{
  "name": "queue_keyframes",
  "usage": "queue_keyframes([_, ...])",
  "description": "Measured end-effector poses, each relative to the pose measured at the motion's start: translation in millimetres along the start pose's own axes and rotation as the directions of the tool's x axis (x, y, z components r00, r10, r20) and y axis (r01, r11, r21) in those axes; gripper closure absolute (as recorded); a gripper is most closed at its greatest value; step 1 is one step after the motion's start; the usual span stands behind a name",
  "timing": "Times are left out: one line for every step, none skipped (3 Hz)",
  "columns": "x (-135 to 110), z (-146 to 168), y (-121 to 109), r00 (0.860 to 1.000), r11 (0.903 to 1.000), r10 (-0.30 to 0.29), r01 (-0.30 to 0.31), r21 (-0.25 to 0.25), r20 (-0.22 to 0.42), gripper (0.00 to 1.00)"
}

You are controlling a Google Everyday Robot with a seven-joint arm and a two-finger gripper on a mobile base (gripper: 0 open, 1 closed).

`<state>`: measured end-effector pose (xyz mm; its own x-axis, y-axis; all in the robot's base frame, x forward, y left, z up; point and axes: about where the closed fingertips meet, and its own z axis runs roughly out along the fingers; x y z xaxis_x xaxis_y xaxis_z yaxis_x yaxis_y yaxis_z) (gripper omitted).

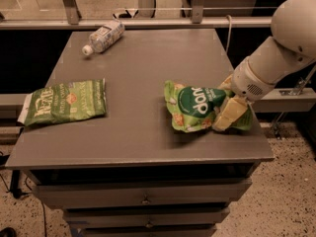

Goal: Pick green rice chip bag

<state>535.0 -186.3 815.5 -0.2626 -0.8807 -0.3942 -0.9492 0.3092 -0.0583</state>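
Note:
The green rice chip bag (193, 107) is bright lime green with a dark green round label and white letters. It sits at the right side of the grey table (138, 132), crumpled and tilted, with a shadow under it. My gripper (228, 101) comes in from the right on a white arm (276, 58) and is closing on the bag's right end. One pale finger (230, 115) lies over the front of the bag; the other shows just behind its top edge.
A duller olive-green flat bag (64, 102) lies at the table's left edge. A plastic bottle (103, 36) lies on its side at the back left. Drawers (143, 196) are below the tabletop. A rail (148, 21) runs behind the table.

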Motion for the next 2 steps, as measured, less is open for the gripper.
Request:
queue_keyframes([-3.1,-7.2,-0.5,1.0,1.0,0.0,0.0,0.0,0.0,0.88])
queue_keyframes([-3.4,-7.8,-0.5,1.0,1.0,0.0,0.0,0.0,0.0,1.0])
